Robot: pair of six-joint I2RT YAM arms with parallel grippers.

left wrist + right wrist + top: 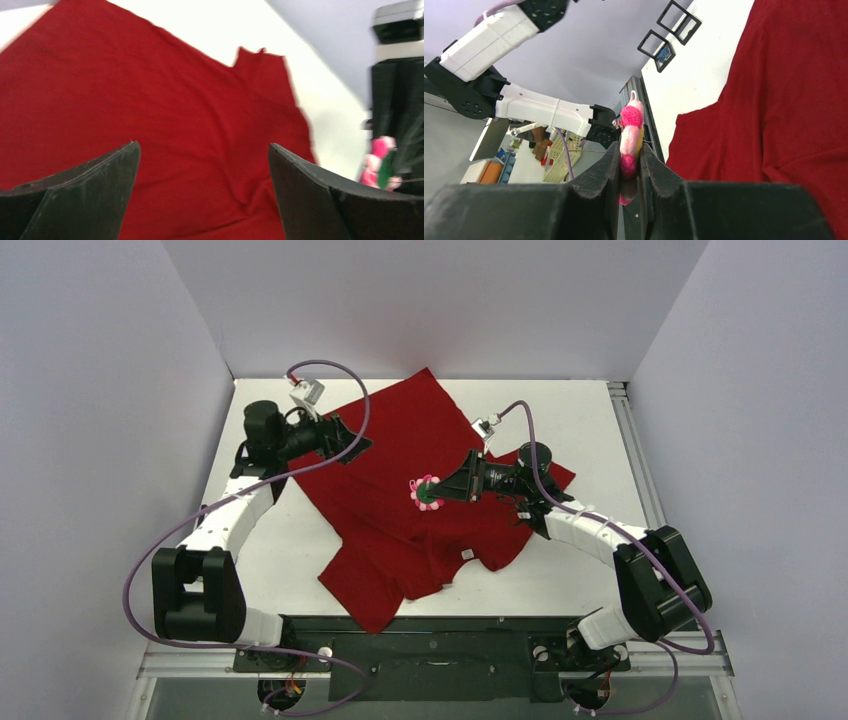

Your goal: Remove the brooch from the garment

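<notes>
The dark-red garment [400,470] lies spread and rumpled across the middle of the table, also filling the left wrist view as the garment [150,110]. My right gripper [441,490] is shut on the brooch [426,492], a pink flower pin with a green back, held above the cloth. In the right wrist view the brooch [630,135] sits edge-on, pinched between the two fingers, with the garment [784,100] off to the right. My left gripper [352,443] hovers open over the shirt's upper left part; nothing lies between its fingertips [295,175]. The brooch [381,162] shows at that view's right edge.
A small white tag [466,555] shows on the shirt near the front. White table [600,430] lies bare to the right of the cloth. Grey walls close in the left, back and right sides. A metal rail [640,470] runs along the table's right edge.
</notes>
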